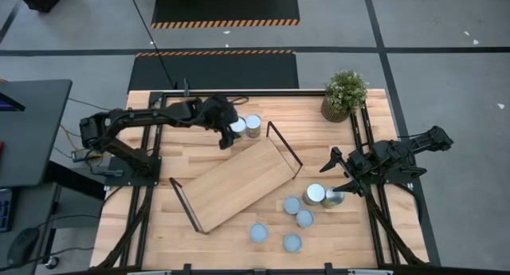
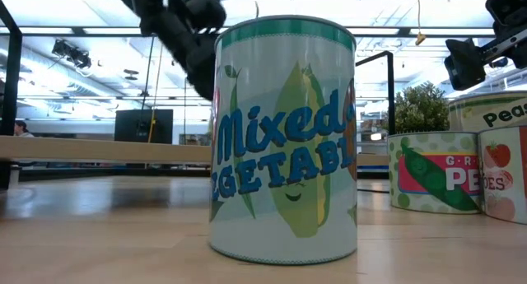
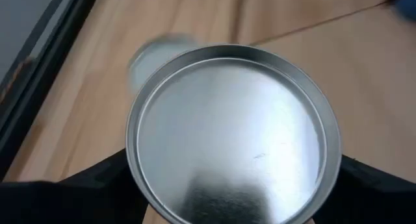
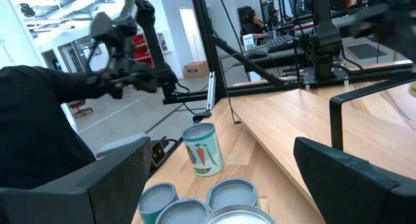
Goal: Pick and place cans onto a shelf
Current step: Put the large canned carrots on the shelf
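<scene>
Silver lid fills the left wrist view: the held can [image 3: 233, 136] has a round pale metal top with a raised rim, and dark fingers [image 3: 97, 185] are pressed against both its sides, so the left gripper [image 1: 229, 131] is clamped shut on it. High view places this at the table's far side, just beyond the shelf [image 1: 239, 183], a slanted light-wood board with black loop ends, next to another can [image 1: 253, 125]. Low view shows labels: a "Mixed Vegetables" can [image 2: 284, 140] up close, a peas can [image 2: 432, 170] behind. Right gripper [image 1: 341, 176] hovers wide open, empty, near the can cluster [image 1: 307, 203] at the table's right front; its wrist view shows a carrot-label can [image 4: 204, 149].
</scene>
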Controlling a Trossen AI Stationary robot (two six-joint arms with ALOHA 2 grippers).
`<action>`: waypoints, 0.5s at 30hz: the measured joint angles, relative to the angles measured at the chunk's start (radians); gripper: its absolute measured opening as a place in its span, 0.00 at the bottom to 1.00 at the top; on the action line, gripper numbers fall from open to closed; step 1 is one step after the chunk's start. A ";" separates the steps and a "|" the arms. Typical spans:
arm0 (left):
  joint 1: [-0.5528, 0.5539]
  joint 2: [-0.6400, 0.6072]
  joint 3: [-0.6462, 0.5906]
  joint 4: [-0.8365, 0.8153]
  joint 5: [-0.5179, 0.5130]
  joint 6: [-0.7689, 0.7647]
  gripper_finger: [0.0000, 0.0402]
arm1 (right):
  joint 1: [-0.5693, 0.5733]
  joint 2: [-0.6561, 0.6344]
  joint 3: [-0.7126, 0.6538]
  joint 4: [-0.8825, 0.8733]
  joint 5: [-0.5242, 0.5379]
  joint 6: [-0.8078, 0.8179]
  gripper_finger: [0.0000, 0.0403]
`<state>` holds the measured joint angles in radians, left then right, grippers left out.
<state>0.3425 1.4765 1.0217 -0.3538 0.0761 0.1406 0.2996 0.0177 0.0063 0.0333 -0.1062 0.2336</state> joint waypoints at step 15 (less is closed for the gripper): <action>-0.379 0.180 0.030 0.293 -0.195 -0.263 0.81 | 0.000 0.000 0.000 0.003 0.000 0.000 0.95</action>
<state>-0.0361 1.6569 1.0512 -0.0605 -0.1187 -0.1226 0.2993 0.0177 0.0059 0.0360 -0.1062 0.2333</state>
